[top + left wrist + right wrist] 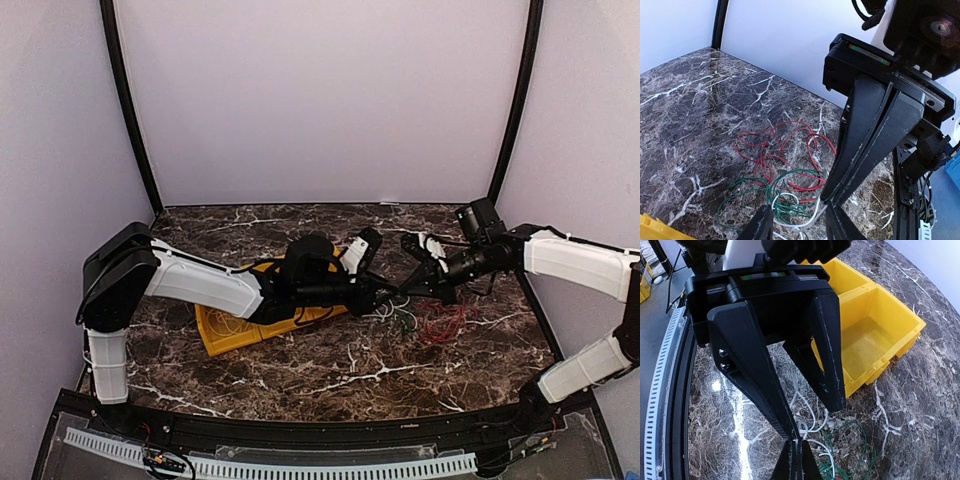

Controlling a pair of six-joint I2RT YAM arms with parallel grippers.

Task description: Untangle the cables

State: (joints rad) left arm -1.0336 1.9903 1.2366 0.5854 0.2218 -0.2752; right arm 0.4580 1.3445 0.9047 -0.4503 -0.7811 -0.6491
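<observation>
Your right gripper (pixel 827 199) is clenched, seemingly pinching the white cable (pixel 812 216). Your left gripper (pixel 815 422) stands released, jaws either side of it, with the green cable (pixel 750 192) and red cable (pixel 775 145) beyond.

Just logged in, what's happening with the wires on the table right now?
Both arms meet over a tangled pile of thin red wire, green wire and white wire on the dark marble table, beside a yellow plastic bin. The right gripper is shut, apparently pinching the white wire. The left gripper hangs open over the pile, holding nothing. The wires remain knotted together.
</observation>
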